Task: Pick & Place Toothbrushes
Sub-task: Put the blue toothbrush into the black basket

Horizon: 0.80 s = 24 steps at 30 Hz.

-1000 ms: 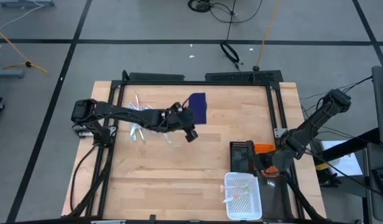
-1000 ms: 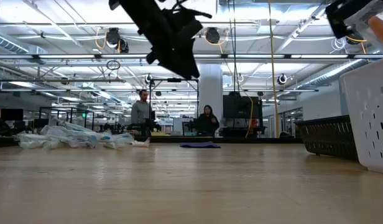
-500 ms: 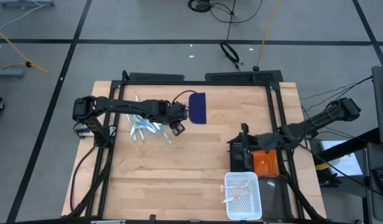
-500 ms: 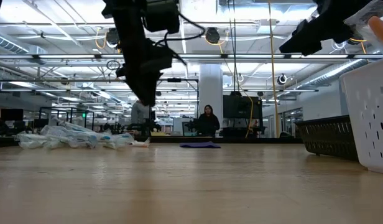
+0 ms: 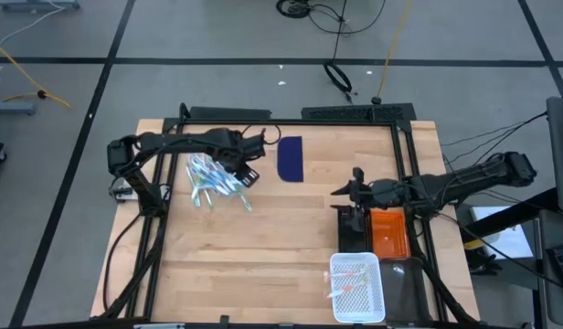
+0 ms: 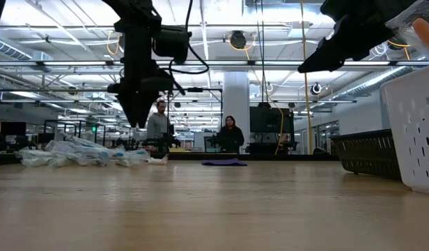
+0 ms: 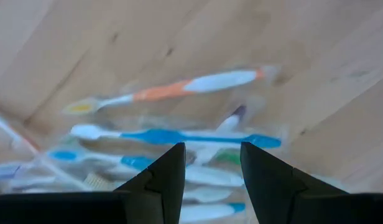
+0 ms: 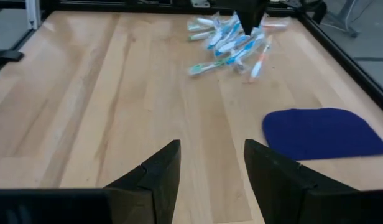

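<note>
Wooden table (image 5: 263,247) is where we do all of this, and we read it left to right. At the far left of it lies the pile of toothbrushes (image 5: 211,179), mostly blue and white with an orange one and a green one among them, heaped loosely on the bare boards. Our left gripper (image 5: 248,172) hangs above the right edge of that pile; from its wrist we see both fingers spread, nothing between them, and the brushes directly beneath. So we judge that a grasp is about to start, not done.

Just right of the pile, near the table's back edge, lies the dark blue cloth (image 5: 291,158), which plays no part for us.

Further right, our right gripper (image 5: 353,190) hovers over the table near the black basket (image 5: 353,233), its fingers also parted and empty, pointing back across the boards toward the pile. An orange bin (image 5: 391,236) sits beside that basket.

At the front right stands the white basket (image 5: 357,288), and a few toothbrushes (image 5: 352,285) already lie in it. We reckon a small share is placed and the bulk of the heap is left to move
</note>
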Each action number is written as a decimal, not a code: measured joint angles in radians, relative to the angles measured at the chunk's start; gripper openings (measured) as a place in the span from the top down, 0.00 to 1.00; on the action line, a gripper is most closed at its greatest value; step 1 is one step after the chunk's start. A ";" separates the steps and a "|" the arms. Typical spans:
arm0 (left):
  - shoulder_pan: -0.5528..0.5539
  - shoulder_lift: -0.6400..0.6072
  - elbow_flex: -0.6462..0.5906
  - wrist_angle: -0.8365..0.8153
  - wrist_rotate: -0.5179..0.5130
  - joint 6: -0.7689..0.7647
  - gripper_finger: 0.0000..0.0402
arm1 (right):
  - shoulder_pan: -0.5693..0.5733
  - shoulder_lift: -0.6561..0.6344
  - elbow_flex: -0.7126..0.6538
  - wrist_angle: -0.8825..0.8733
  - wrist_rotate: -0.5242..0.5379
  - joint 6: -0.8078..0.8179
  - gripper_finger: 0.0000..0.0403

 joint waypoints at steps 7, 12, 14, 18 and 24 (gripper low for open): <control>0.024 0.000 0.000 -0.049 -0.039 0.193 0.61 | -0.016 0.000 0.000 -0.001 -0.011 -0.012 0.58; 0.026 0.012 -0.002 -0.069 -0.061 0.368 0.61 | -0.015 0.000 0.000 0.000 -0.031 -0.021 0.58; 0.024 0.021 -0.014 -0.070 -0.062 0.469 0.61 | -0.016 0.000 0.000 0.000 -0.030 -0.021 0.58; 0.017 0.031 -0.068 -0.058 -0.069 0.605 0.61 | -0.015 0.000 0.000 0.000 -0.030 -0.022 0.58; 0.018 0.031 -0.179 0.056 -0.095 0.669 0.61 | -0.015 0.000 0.000 0.017 -0.026 -0.034 0.58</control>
